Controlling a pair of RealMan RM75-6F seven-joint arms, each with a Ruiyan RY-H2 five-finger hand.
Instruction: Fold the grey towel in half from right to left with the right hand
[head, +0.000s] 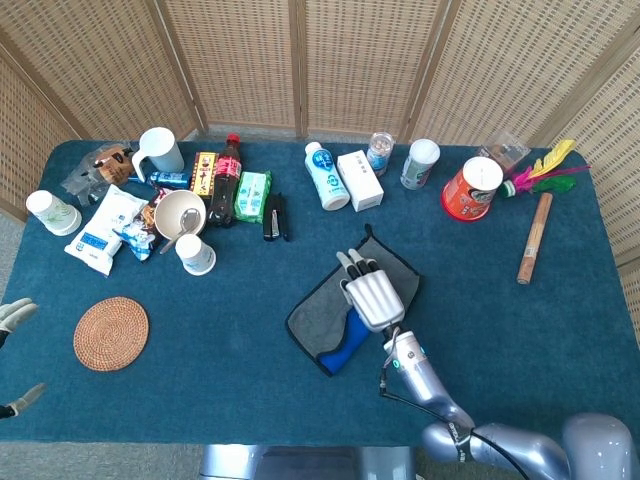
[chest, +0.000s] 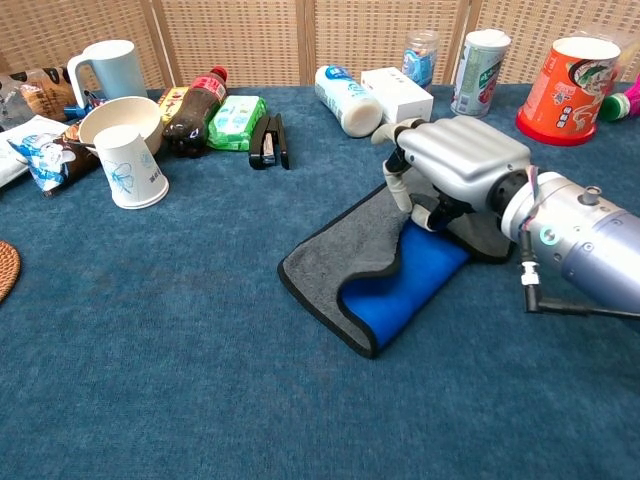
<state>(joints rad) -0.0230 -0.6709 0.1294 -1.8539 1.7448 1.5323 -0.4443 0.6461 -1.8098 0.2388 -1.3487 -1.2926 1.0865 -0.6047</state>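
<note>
Grey towel (head: 330, 318) mid-surface (head: 240, 330), right edge rolled leftward, blue underside up | right robot hand (head: 372, 295) pinches that lifted edge to carry the fold across | left robot hand (head: 14, 318) at left edge, fingers apart, holding nothing.

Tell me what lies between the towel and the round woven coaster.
Only bare blue tablecloth lies between the grey towel and the coaster; the head view shows it.

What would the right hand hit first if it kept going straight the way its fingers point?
Probably the white box. In the head view the right hand points up the table, slightly left, past the far edge of the towel, toward the box and the milk bottle beside it. Depth is unclear.
</note>
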